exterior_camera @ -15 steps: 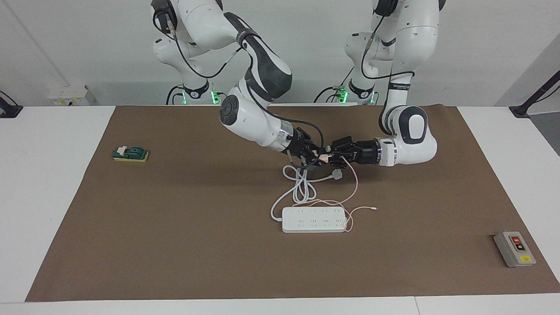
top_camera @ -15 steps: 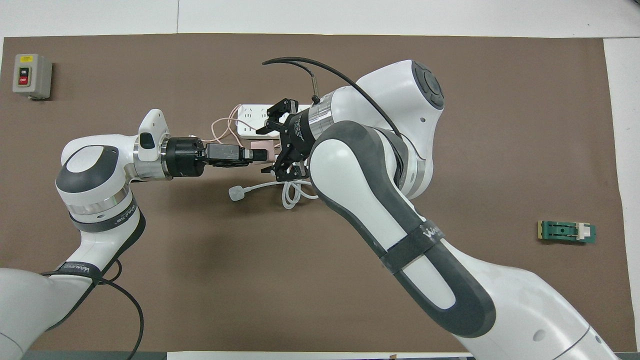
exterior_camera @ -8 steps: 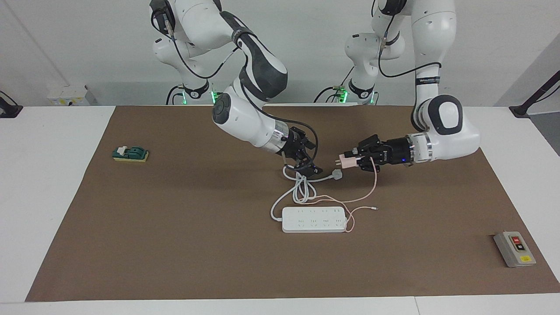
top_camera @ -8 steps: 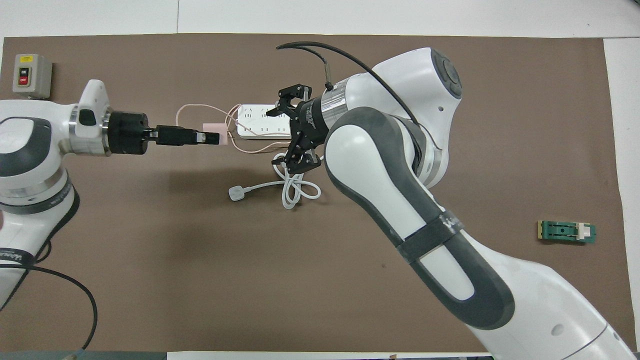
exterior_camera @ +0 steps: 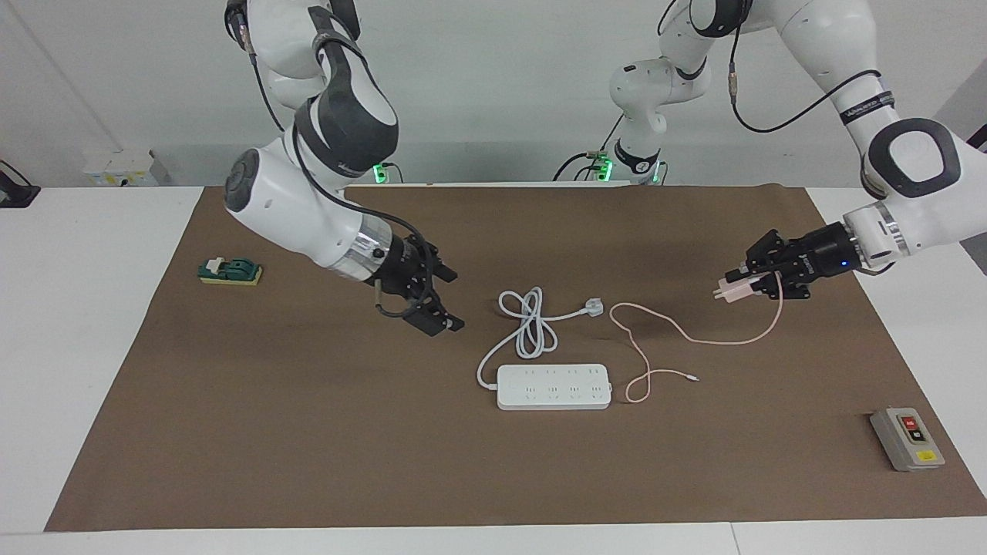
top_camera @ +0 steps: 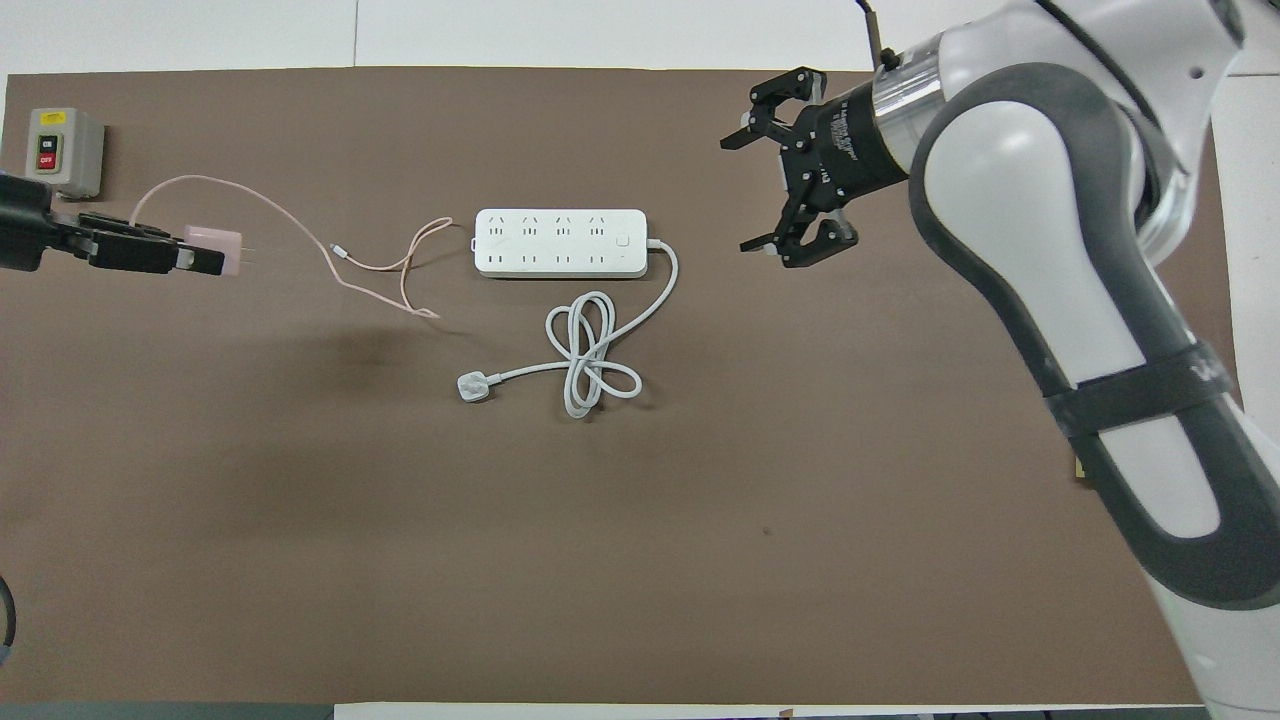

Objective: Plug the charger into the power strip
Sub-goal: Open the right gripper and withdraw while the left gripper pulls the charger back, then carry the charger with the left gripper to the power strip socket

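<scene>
From across the table, the left gripper [exterior_camera: 739,284] is clamped on the pink charger [exterior_camera: 732,289], held up over the mat toward the left arm's end, its thin cable [exterior_camera: 678,333] trailing down to the mat. The right gripper [exterior_camera: 441,297] hangs with its fingers spread wide and empty. The power strip [exterior_camera: 554,387] lies flat mid-table, its white cord [exterior_camera: 528,327] looped nearer the robots. From overhead, the charger [top_camera: 214,248] sits in the left gripper [top_camera: 205,262] near the grey button box [top_camera: 62,152], and the right gripper [top_camera: 772,197] is over bare mat beside the power strip [top_camera: 560,243].
</scene>
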`<state>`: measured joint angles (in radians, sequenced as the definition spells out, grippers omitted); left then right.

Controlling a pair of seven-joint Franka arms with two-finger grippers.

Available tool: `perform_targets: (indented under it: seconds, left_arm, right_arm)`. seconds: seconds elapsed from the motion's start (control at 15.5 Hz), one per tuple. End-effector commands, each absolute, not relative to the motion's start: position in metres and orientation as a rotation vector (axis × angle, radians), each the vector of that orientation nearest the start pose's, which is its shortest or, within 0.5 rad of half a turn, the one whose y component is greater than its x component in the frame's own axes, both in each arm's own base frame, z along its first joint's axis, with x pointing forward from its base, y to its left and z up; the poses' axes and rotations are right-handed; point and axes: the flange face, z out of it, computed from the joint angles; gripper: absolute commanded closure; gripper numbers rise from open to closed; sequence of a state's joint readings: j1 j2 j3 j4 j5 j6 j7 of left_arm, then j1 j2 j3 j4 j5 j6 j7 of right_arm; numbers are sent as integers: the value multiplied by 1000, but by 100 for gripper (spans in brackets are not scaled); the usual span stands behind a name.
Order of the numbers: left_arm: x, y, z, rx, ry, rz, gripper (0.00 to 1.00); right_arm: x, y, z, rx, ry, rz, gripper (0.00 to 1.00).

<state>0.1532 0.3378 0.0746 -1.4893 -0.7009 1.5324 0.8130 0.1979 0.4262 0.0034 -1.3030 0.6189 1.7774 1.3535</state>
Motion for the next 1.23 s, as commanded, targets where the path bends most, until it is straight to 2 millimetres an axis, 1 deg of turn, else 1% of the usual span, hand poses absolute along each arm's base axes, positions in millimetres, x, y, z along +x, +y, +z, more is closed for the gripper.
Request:
perform_targets:
  seconds: [0.0, 0.06, 0.13, 0.19, 0.26, 0.32, 0.39, 0.45, 0.52, 0.58, 0.65, 0.71, 0.78, 0.84, 0.97, 1.03, 1.1, 1.16]
  left_arm:
    - [671, 78, 494, 2483, -847, 109, 100]
    - [682, 80, 496, 2516, -987, 155, 100]
    - [693, 68, 497, 2542, -1128, 207, 100]
    - [702, 54, 499, 2572, -1228, 254, 100]
    - [709, 39, 500, 2603, -1305, 284, 100]
    - [714, 19, 501, 2616, -1388, 311, 100]
    - [718, 0, 499, 2618, -1467, 332, 100]
    - [720, -20, 494, 2615, -1552, 351, 100]
    - [723, -40, 495, 2613, -1620, 389, 100]
    - [725, -59, 495, 2603, -1656, 433, 100]
    - [722, -87, 482, 2578, -1702, 447, 100]
    - [717, -109, 474, 2561, -1738, 471, 100]
    - [714, -121, 467, 2556, -1767, 481, 100]
    - [706, -139, 464, 2533, -1788, 477, 100]
    - [689, -160, 451, 2500, -1812, 427, 100]
    - [679, -169, 443, 2488, -1816, 394, 100]
    - [672, -173, 438, 2495, -1792, 371, 100]
    - [665, -178, 433, 2500, -1769, 341, 100]
  right_arm:
    - [660, 149, 535, -2428, 1215, 404, 0]
    - [656, 136, 544, -2543, 1057, 318, 0]
    - [654, 125, 551, -2652, 899, 240, 0]
    - [652, 115, 550, -2762, 729, 197, 0]
    - [650, 108, 554, -2840, 572, 144, 0]
    - [647, 102, 563, -2909, 400, 81, 0]
    - [644, 96, 569, -2967, 262, 44, 0]
    - [641, 89, 576, -3022, 155, 5, 0]
    - [639, 84, 582, -3070, 62, -22, 0]
    - [636, 79, 589, -3114, -50, -51, 0]
    - [634, 75, 595, -3138, -126, -65, 0]
    - [629, 69, 601, -3150, -161, -60, 0]
    - [623, 62, 607, -3155, -171, -45, 0]
    - [613, 53, 615, -3154, -207, -32, 0]
    - [585, 37, 623, -3151, -246, -2, 0]
    - [569, 29, 622, -3154, -220, 22, 0]
    - [554, 23, 624, -3156, -203, 32, 0]
    - [545, 22, 621, -3155, -194, 49, 0]
